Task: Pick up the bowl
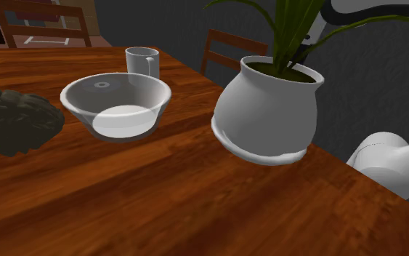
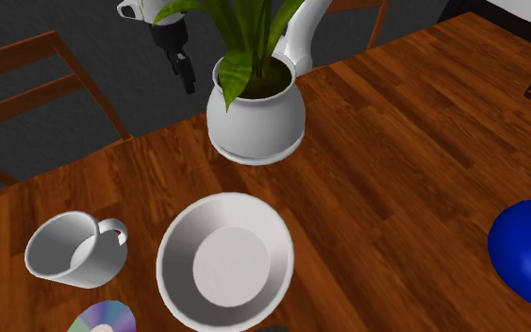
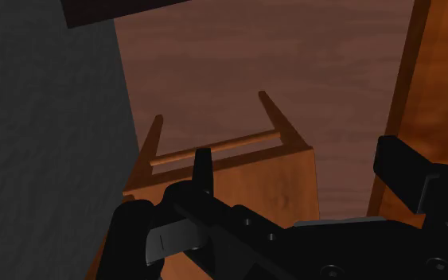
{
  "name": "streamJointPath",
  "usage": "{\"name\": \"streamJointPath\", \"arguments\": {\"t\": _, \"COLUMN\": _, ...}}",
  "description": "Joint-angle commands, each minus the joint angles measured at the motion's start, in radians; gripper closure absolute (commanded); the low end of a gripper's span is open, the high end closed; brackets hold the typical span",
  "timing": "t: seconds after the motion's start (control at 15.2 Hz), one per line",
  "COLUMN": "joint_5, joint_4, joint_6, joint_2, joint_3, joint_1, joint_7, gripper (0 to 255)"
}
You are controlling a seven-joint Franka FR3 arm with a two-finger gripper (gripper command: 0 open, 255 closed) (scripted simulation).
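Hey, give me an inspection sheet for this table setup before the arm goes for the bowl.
Surface: wooden table, no damage seen.
Job's things: bowl upright, nothing in it, beside the mug.
Clutter: mug, potted plant, disc, blue object, dark lump.
Grippers: claw open, holding nothing, beyond the table edge beside the plant, not at the bowl.
Cables: nothing seen.
Surroundings: wooden chairs, grey wall.

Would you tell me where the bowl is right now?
In the second exterior view the bowl stands on the table at lower centre, right of the mug and below the plant pot.
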Motion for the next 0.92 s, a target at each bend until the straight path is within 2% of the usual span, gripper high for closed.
{"name": "streamJointPath", "arguments": {"t": 0.0, "joint_5": 0.0, "joint_4": 0.0, "joint_6": 0.0, "joint_2": 0.0, "joint_3": 0.0, "joint_1": 0.0, "joint_7": 0.0, "gripper": 0}}
{"name": "streamJointPath", "arguments": {"t": 0.46, "joint_5": 0.087, "joint_4": 0.148, "joint_6": 0.012, "joint_2": 0.16, "joint_3": 0.107, "joint_1": 0.061, "joint_7": 0.117, "gripper": 0}}
{"name": "streamJointPath", "arguments": {"t": 0.86, "joint_5": 0.13, "joint_4": 0.312, "joint_6": 0.011, "joint_2": 0.317, "joint_3": 0.189, "joint_1": 0.101, "joint_7": 0.216, "gripper": 0}}
